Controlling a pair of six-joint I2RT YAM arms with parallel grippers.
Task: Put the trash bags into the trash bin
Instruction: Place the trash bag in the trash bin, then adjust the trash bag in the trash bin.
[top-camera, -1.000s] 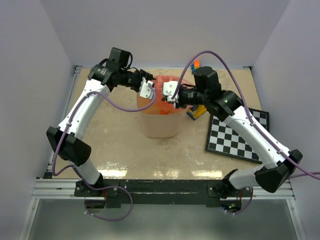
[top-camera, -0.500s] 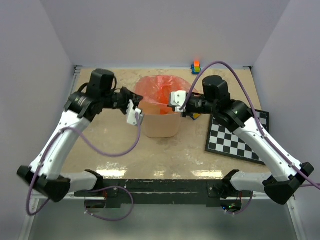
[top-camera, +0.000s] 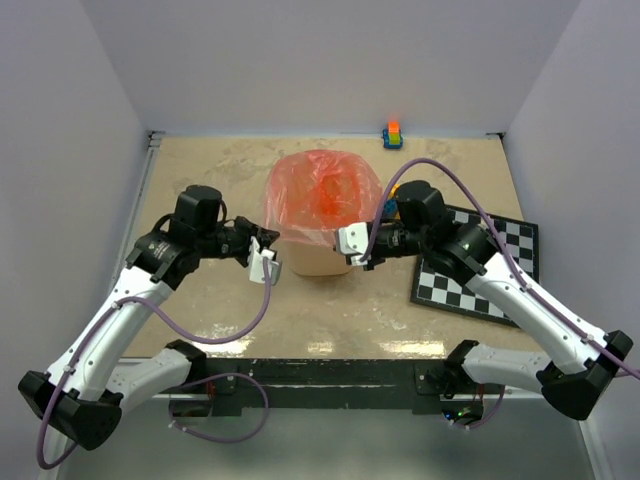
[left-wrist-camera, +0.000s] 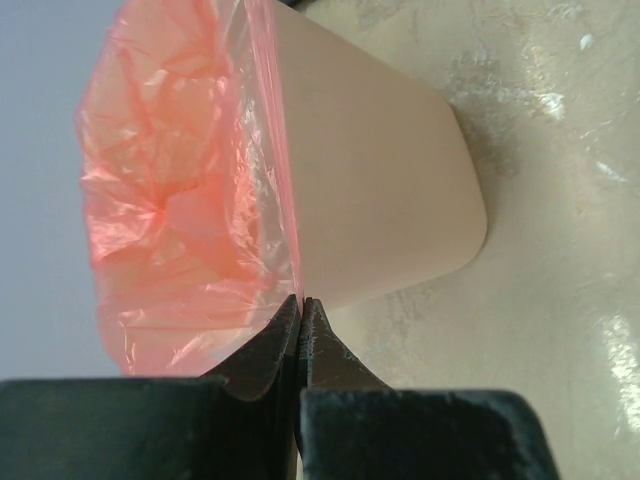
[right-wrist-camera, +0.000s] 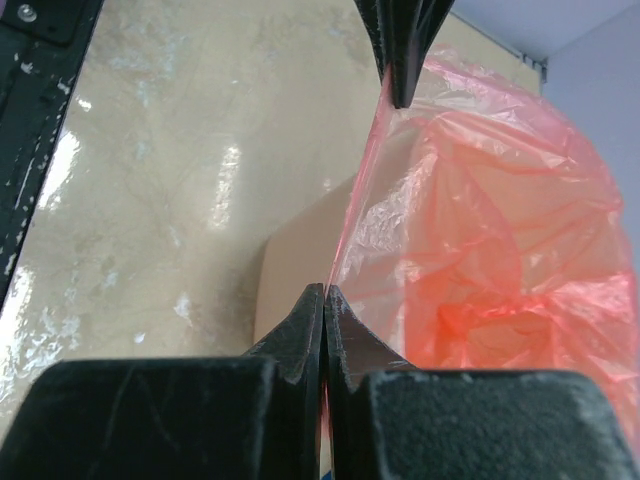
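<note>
Trash bin (top-camera: 318, 260) — cream, upright at mid-table, mouth covered by the red trash bag (top-camera: 320, 195), which ballooned above the rim and draped over the upper walls. Left gripper (top-camera: 268, 264) at the bin's left side, fingers pinched together on the bag's hem; right gripper (top-camera: 349, 245) at the right side, likewise clamped on the hem. Checkerboard (top-camera: 480, 272) lay to the right — toy blocks (top-camera: 393, 134) at the far edge.

Dual-arm exterior finish
White link shells (top-camera: 105, 335), black joint housings (top-camera: 197, 212), a purple cable (top-camera: 430, 161) routed along each arm; left tool (top-camera: 272, 264) and right tool (top-camera: 346, 245): white bodies, black fingers (left-wrist-camera: 265, 350).
</note>
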